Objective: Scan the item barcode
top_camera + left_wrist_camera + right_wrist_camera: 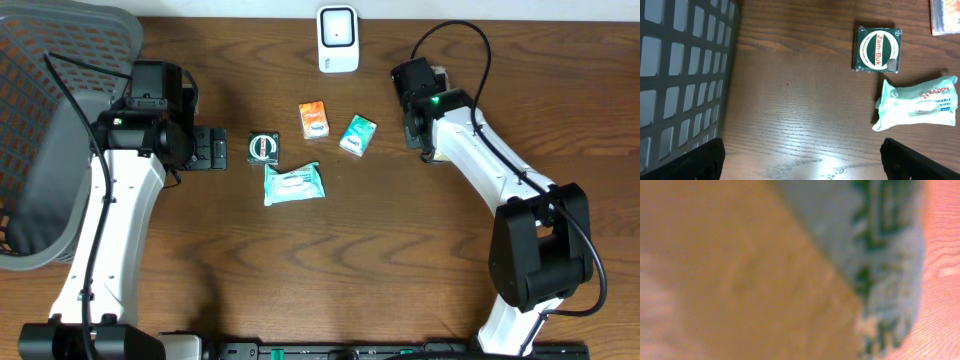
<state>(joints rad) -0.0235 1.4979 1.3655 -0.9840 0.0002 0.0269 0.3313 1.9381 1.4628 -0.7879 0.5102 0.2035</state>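
My left hand point(214, 150) hangs wide open and empty just beside the Zam-Buk box point(263, 147) on the table, seemingly poised to carry it to the white scanner point(338, 39), while my right hand point(420, 140) is closed, on what I cannot tell.

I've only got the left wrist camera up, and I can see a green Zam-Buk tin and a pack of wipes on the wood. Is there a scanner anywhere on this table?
Observer: Yes. A white scanner stands at the far edge of the table, beyond the items.
Operator: Any other items I'm missing?
Observer: A teal box lies right of the orange box, both farther back than the wipes.
Operator: Where's the right hand?
Observer: The right hand is shut, just right of the teal box; its own camera is too blurred to show anything held.
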